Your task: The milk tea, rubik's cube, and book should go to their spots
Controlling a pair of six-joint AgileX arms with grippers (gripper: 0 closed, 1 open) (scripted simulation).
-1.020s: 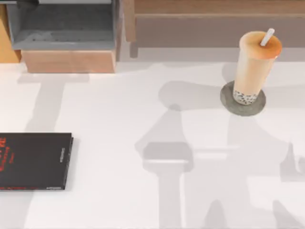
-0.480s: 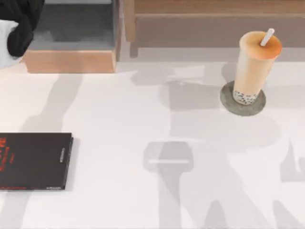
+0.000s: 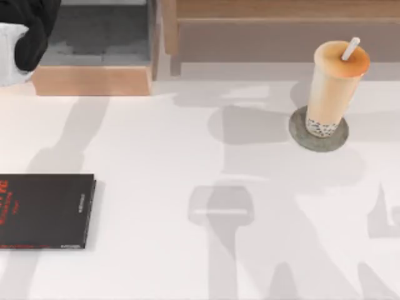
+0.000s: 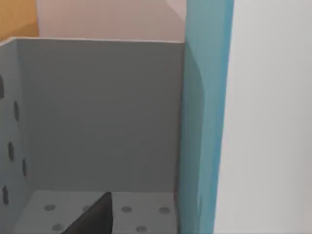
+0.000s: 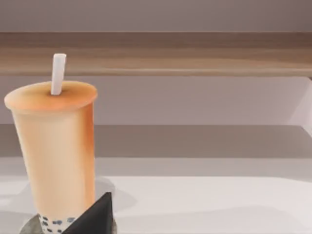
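- Top view: the milk tea (image 3: 336, 84) stands upright on the grey disc (image 3: 318, 132) at the table's (image 3: 187, 162) right rear, so that placement appears complete. The black slab (image 3: 45, 211) lies bare at the left edge. The left arm (image 3: 25, 34) is at the rear-left corner, over the open grey compartment (image 3: 100, 37) of the wooden unit.
- Left wrist view: the book (image 4: 204, 122) stands upright, teal cover facing the camera, against the grey compartment wall (image 4: 97, 112). A dark fingertip (image 4: 95, 219) shows low in the frame; whether the left gripper is spread or closed on the book cannot be told.
- Judged step: extracting the book. Lift straight, clearing the compartment walls before traversing to the slab, then lay it flat and aligned.
- Right wrist view: the milk tea on its disc, just beside a dark fingertip (image 5: 97, 217); the right gripper's finger state cannot be told. Keep this arm clear of the cup.
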